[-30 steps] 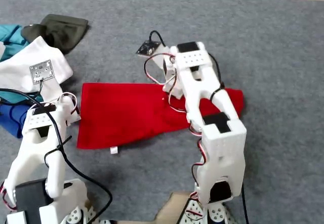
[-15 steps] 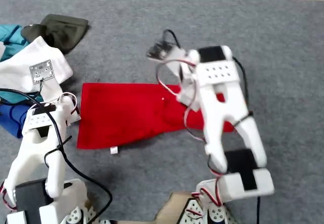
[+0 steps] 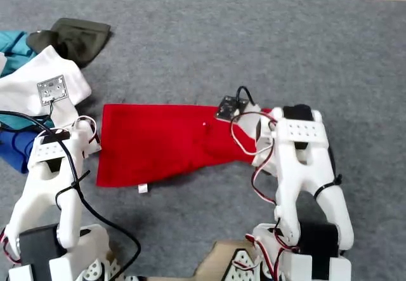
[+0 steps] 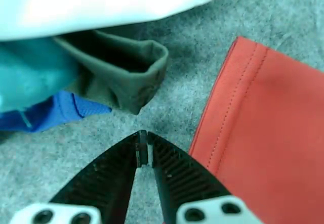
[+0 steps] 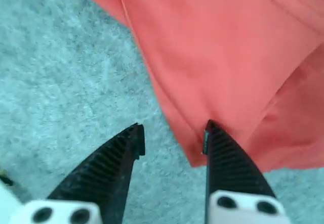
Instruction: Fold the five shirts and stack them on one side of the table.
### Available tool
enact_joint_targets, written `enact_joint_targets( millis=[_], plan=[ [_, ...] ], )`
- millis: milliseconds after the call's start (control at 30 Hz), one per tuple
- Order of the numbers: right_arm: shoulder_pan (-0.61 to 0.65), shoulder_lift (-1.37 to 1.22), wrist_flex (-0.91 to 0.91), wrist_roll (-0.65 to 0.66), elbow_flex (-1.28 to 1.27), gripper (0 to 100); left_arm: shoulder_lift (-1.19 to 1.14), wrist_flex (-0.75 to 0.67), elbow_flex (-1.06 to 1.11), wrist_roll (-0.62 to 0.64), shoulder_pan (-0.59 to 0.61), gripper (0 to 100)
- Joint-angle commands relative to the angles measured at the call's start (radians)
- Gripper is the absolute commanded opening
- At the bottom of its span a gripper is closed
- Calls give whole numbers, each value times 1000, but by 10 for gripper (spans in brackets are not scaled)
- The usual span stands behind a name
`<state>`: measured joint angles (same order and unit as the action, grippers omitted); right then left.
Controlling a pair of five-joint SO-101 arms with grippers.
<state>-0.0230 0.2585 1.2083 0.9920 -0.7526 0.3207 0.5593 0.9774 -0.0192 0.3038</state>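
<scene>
High camera up above, looking down over the table [image 3: 355, 52] from far off, each wrist camera very near the table, looking down past its own jaws, all three views share the red shirt [image 3: 158, 141].

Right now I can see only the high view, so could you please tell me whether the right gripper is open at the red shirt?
Observer: It is open. The right gripper straddles the edge of the red shirt, with cloth under one side and the grey table cover under the other.
Operator: Thank you. And the left gripper, please?
Observer: The left gripper is shut and empty, over the cover beside the red shirt's stitched hem.
Operator: What lies ahead of it?
Observer: An olive-green cloth partly under a white shirt, with a blue cloth beside it.
</scene>
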Motion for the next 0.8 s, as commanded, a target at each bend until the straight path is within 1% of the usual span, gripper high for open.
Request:
enact_joint_targets(
  millis=[0, 233, 300, 400, 500, 600, 700, 767],
  plan=[
    [-22, 39, -89, 40, -33, 208, 35, -9, -9, 0, -8, 18],
    [-65, -153, -265, 57, -42, 198, 35, -9, -9, 0, -8, 18],
    [-73, -188, -290, 57, -41, 136, 35, -9, -9, 0, -8, 18],
    [-102, -174, -287, 55, -44, 5, 35, -9, -9, 0, -8, 18],
    [-154, -124, -284, 55, -47, 30, 35, -9, -9, 0, -8, 18],
    [-183, -64, -250, 66, -47, 30, 35, -9, -9, 0, -8, 18],
    [-183, -1, -192, 140, -62, 30, 35, -9, -9, 0, -8, 18],
    [-189, 36, -193, 160, -85, 30, 35, -9, -9, 0, -8, 18]
  ],
)
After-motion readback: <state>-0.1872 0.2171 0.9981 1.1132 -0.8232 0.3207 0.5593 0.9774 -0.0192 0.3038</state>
